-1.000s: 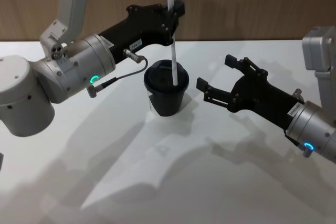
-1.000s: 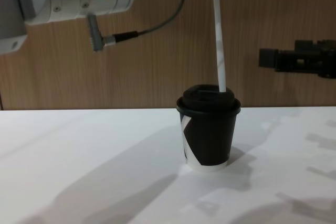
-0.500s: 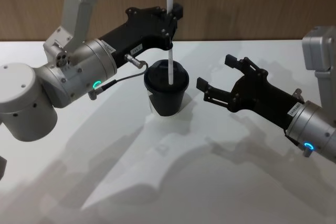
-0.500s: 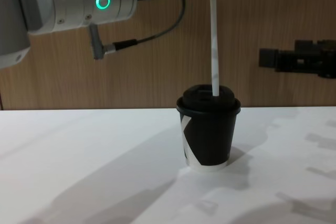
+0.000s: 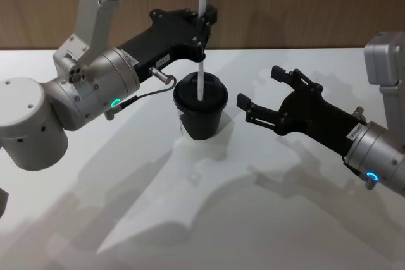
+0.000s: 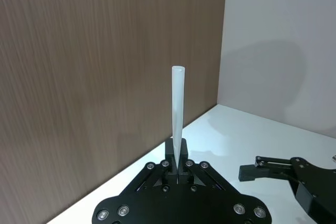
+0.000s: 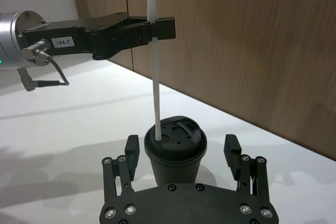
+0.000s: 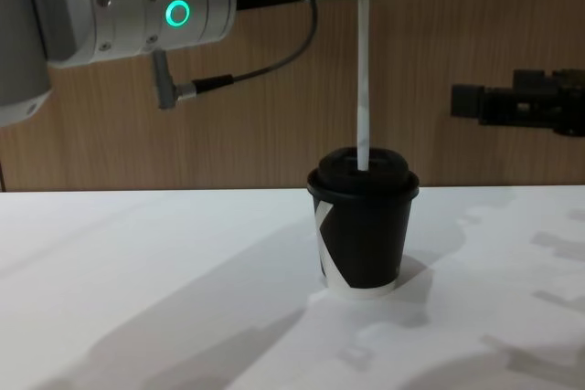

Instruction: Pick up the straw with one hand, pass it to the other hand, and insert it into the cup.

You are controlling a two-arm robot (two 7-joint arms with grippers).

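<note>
The straw's (image 5: pixel 201 61) lower end sits on the lid of the cup (image 5: pixel 200 113), mid-table. To seat it well, I judge it should stay upright over the lid hole and be pushed straight down, slowly, without tipping the cup. The left gripper (image 5: pixel 202 22) pinches the straw above the cup. The right gripper (image 5: pixel 262 92) hangs wide and empty, just right of the cup.
</note>
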